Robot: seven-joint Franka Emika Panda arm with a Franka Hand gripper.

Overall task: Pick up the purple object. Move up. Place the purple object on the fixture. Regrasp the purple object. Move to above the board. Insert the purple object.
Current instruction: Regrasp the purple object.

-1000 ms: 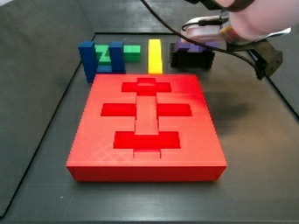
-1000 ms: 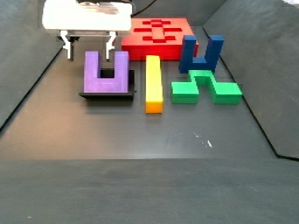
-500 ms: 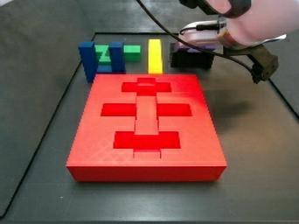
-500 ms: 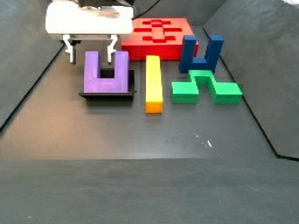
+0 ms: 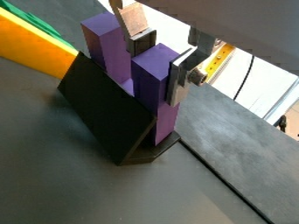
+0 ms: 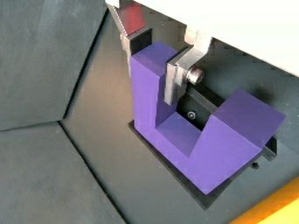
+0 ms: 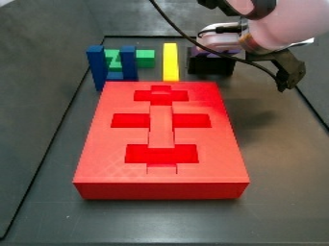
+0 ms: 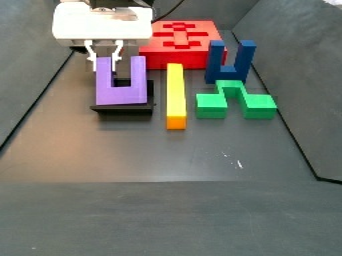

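Near to far in a side view, we see the yellow bar (image 8: 175,96) and green block (image 8: 235,101), w/ the purple object (image 8: 120,85) upright on the fixture (image 8: 123,108). Behind: blue block (image 8: 230,62), board (image 8: 186,36). The gripper (image 8: 106,51) straddles one prong; fingers (image 6: 174,77) clenched on it.

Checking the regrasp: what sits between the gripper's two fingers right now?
One prong of the purple object, resting on the fixture, sits between the gripper's fingers, as both wrist views show.
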